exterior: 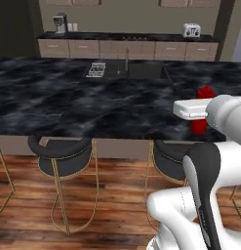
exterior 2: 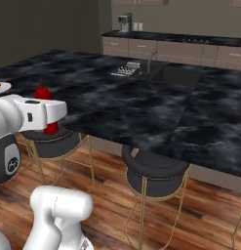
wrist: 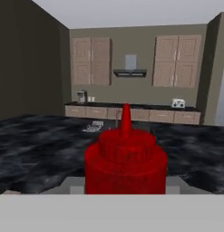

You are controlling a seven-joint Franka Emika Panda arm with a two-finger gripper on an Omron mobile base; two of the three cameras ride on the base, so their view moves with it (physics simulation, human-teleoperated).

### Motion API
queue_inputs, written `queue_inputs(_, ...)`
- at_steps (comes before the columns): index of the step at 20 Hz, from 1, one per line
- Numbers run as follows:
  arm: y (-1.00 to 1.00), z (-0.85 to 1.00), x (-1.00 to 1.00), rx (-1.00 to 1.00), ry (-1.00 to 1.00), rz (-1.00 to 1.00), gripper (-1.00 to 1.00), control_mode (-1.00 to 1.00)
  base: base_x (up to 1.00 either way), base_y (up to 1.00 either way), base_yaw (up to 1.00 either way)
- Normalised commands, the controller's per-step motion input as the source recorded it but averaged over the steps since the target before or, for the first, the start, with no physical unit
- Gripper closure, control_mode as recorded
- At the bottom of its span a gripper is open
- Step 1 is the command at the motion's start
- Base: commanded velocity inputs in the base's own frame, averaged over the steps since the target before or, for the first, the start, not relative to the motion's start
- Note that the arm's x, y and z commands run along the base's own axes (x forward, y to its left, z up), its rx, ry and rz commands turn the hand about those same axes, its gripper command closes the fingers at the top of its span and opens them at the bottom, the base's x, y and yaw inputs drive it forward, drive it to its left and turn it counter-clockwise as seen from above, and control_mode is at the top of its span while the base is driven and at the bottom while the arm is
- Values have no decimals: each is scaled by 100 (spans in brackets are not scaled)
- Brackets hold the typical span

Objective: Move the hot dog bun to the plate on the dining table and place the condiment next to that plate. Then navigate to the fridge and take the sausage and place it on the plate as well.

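The condiment, a red squeeze bottle [exterior: 204, 93] with a pointed nozzle, stands upright in my gripper [exterior: 199, 116] just over the near edge of the black marble dining counter [exterior: 92, 107]. My white hand crosses its middle, so its cap shows above the hand and its base [exterior 2: 51, 128] below. In the hand view the bottle [wrist: 125, 158] sits dead centre and very close, and it hides my fingertips. At the far left of the right base view a white plate [exterior 2: 5, 88] lies on the counter with something brown on it, cut off by the frame edge.
Dark round stools with gold legs [exterior: 61, 156] [exterior 2: 153, 173] stand under the counter's near edge. A sink with a faucet [exterior: 127, 61] and a dish rack [exterior: 96, 69] sit mid-counter. The back counter carries a coffee machine [exterior: 60, 23] and a toaster [exterior: 191, 31].
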Motion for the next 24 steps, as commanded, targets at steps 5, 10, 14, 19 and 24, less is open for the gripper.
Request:
queue_inputs(5, 0, 0, 0, 0, 0, 0, 100, 100, 9, 100, 0)
queue_inputs(10, 0, 0, 0, 0, 0, 0, 100, 100, 15, 100, -1)
queue_inputs(14, 0, 0, 0, 0, 0, 0, 100, 100, 28, 100, -8)
queue_inputs(19, 0, 0, 0, 0, 0, 0, 100, 100, 38, 100, -18)
queue_inputs(24, 0, 0, 0, 0, 0, 0, 100, 100, 47, 100, -19)
